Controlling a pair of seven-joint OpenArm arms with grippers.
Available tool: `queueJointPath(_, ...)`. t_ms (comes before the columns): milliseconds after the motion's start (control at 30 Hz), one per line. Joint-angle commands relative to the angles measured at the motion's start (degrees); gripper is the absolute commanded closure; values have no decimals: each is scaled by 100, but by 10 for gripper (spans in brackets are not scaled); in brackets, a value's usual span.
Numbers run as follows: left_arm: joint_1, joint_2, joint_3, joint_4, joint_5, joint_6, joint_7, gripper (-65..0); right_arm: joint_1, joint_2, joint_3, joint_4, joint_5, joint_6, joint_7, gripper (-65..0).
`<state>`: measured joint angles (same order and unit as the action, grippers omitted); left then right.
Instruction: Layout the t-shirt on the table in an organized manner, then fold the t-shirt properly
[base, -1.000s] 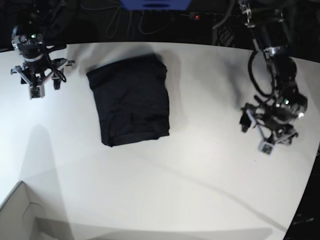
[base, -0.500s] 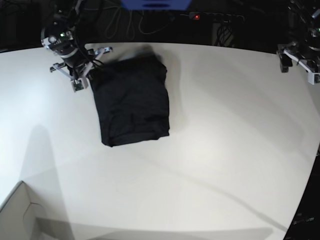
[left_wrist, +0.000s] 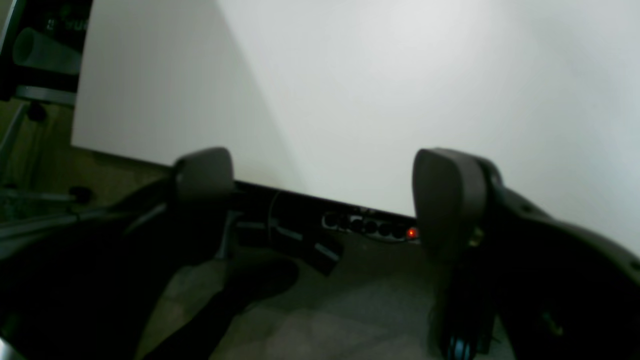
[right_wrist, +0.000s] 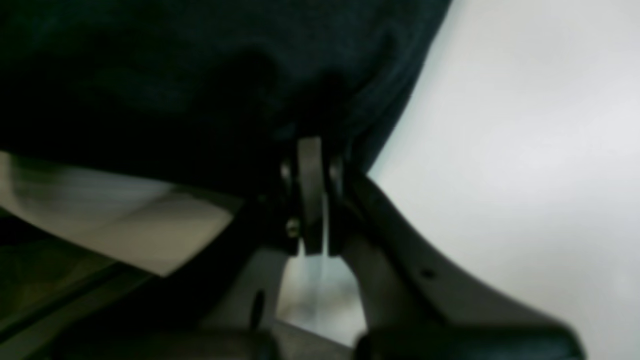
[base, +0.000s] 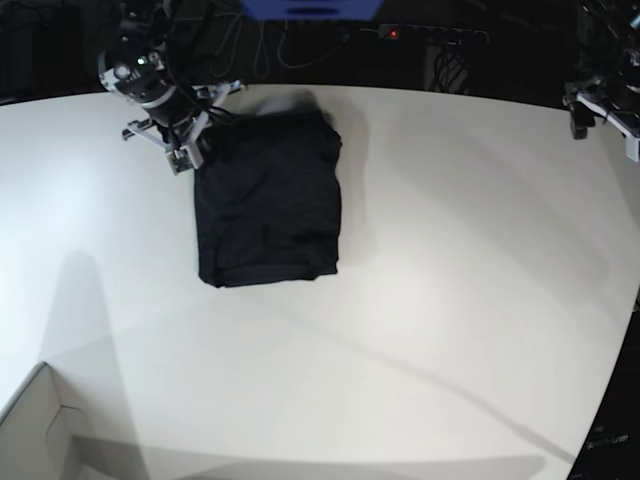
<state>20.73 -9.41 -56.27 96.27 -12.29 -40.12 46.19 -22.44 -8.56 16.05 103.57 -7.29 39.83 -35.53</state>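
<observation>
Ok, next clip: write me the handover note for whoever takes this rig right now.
Right end effector: shut on the far left corner of the t-shirt, as the right wrist view confirms.
Left end effector: open, empty, held high over the table's far right part, far from the shirt.
T-shirt: lies as a compact folded rectangle on the table's far left part.
Done: folds appear made.
Left: probably only tidying that corner, then release and retreat.

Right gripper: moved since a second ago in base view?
Yes. The right gripper has travelled from open table off the t-shirt's side onto its far corner, toward the table's far edge, and is now shut on the fabric.
</observation>
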Motion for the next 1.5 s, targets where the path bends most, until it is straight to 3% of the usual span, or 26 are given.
queueJointPath(0,-12,-110,-48,109,-58,12,-96,-543,-20,-1,-10,109,48,17,50,0)
queueJointPath(533,76,-259,-65,83,-58,12,-96,-543,-407,16,-423,109,48,17,58,0)
queueJointPath(1033,736,-30,-65,118,-111,12,-167,-542,-108,25,1221,452,39,17,41,0)
queueJointPath(1267,832,198,-109,127,-111,12,-167,-542,-389,7,1247,654,206,17,58,0)
queueJointPath(1467,885,224,-777,48,-85,12,-158,-542,-337,43,1247,628,373,17,50,0)
